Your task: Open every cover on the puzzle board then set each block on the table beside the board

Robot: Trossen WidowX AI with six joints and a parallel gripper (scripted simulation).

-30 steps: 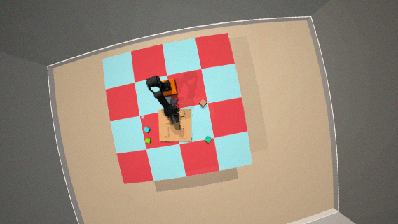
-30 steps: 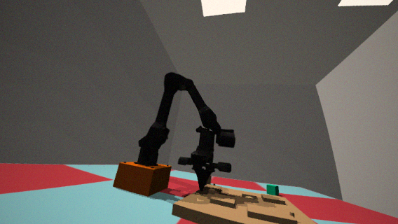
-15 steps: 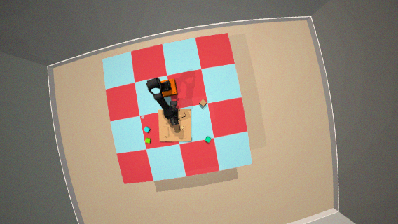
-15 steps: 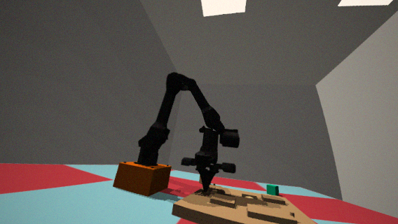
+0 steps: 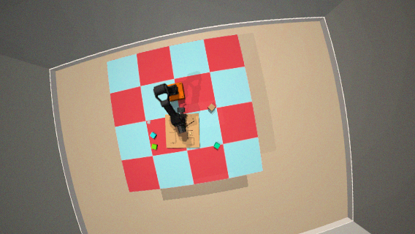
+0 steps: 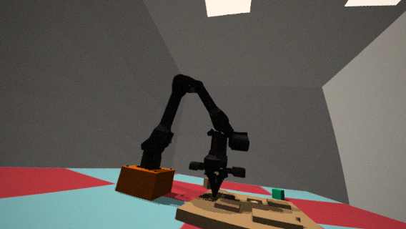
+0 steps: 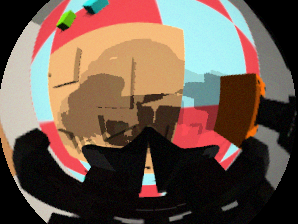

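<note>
The tan puzzle board (image 5: 169,128) (image 6: 200,215) (image 7: 162,45) lies in front of the arm's base. Raised tan covers show on it, one slab (image 6: 227,205) near the hand, another slab (image 6: 279,204) farther right and a longer slab (image 6: 276,218) at the front. My gripper (image 6: 214,197) (image 7: 148,129) is shut and empty, its tips low over the board's part nearest the base. A cyan block (image 5: 153,135) (image 7: 96,5) and a lime block (image 5: 154,146) (image 7: 66,20) rest left of the board. A green block (image 5: 217,145) (image 6: 278,194) rests right of it. Shadow and the hand hide some wells.
A tan block (image 5: 211,107) (image 6: 206,182) rests on the table beyond the board's upper right corner. A small pale object (image 5: 148,122) lies left of the board. The arm's orange base (image 5: 178,91) (image 6: 143,183) (image 7: 236,107) stands behind the board.
</note>
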